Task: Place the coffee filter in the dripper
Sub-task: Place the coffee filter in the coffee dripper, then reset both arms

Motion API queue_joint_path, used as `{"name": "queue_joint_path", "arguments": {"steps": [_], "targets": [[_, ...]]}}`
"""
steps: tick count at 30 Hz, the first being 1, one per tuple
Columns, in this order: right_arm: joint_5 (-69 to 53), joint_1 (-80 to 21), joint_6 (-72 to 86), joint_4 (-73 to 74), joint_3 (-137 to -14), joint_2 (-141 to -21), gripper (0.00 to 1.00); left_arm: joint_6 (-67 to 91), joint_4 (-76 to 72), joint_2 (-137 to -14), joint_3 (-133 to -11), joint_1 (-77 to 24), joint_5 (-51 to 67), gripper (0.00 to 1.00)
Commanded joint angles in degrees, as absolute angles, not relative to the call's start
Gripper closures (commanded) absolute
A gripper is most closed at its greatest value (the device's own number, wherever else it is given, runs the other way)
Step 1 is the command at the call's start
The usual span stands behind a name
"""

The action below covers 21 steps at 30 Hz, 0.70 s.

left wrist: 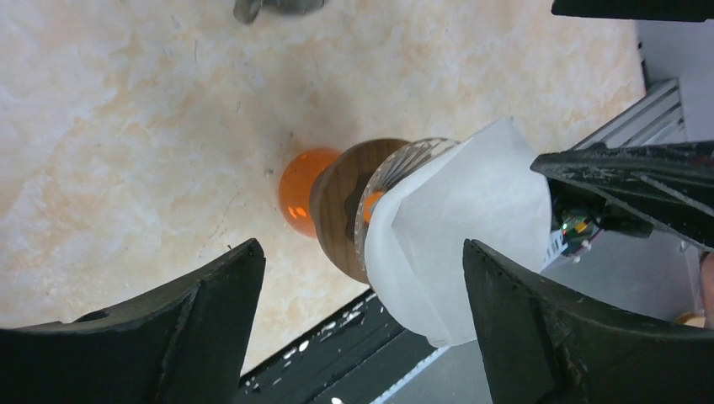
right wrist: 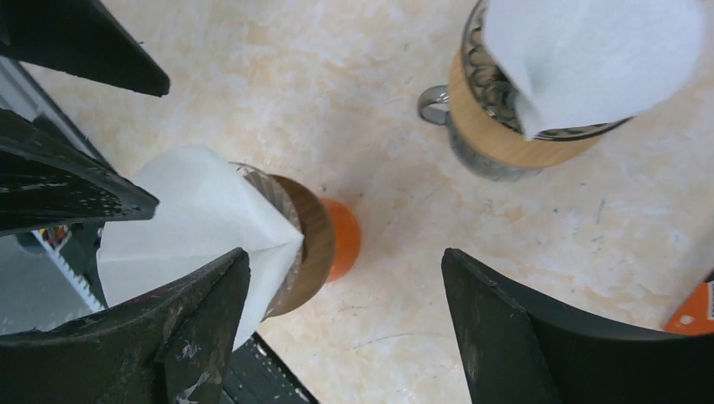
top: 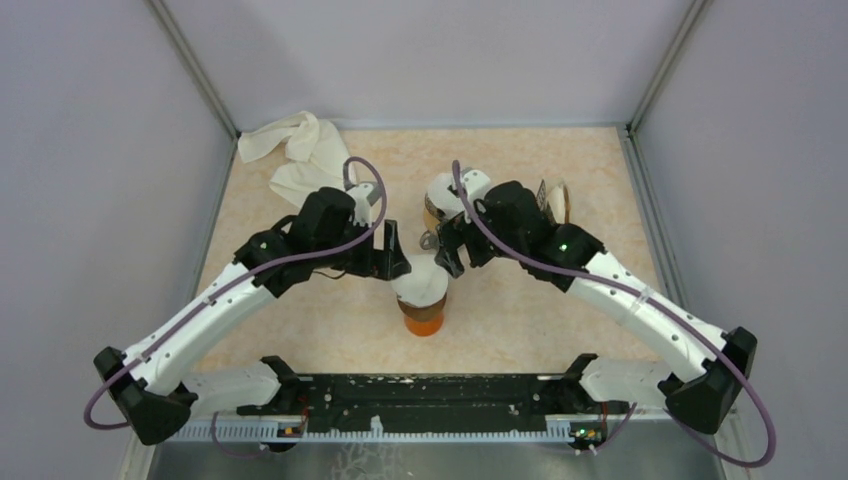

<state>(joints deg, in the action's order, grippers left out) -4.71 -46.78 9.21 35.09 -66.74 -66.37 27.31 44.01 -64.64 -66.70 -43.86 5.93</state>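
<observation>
Bright, even, diffuse light, faint soft shadows, sharp overhead view, wrist-view foregrounds slightly soft.

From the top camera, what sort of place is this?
Probably a robot test cell, not a kitchen: grey walls box in a marbled table, a left arm and a right arm are bolted at its near edge, and a dripper with a paper filter stands between them.

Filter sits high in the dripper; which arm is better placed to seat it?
Left, probably. The left gripper stands open around the filter and dripper; the right gripper, also open, frames mostly bare table, with the filter beside one finger.
</observation>
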Motion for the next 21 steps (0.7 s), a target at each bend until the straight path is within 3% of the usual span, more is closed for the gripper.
{"name": "queue_joint_path", "arguments": {"steps": [1,6,12,21], "targets": [[-2.06,-43.26,9.59,30.63,-68.77,-61.76,0.15,26.98,38.3,-62.02,-68.77,-42.35,2.3,0.06],[2.7,-37.96,10.02,29.84,-67.59,-58.57,0.13,26.45,34.36,-60.22,-67.92,-37.44,2.38,0.02],[8.52,-29.66,11.06,30.31,-66.09,-54.96,0.09,24.98,29.16,-58.48,-66.08,-24.71,7.99,0.01],[28.63,-26.1,11.1,28.26,-61.58,-46.03,0.01,23.74,23.99,-55.5,-63.36,-14.61,7.48,0.01]]}}
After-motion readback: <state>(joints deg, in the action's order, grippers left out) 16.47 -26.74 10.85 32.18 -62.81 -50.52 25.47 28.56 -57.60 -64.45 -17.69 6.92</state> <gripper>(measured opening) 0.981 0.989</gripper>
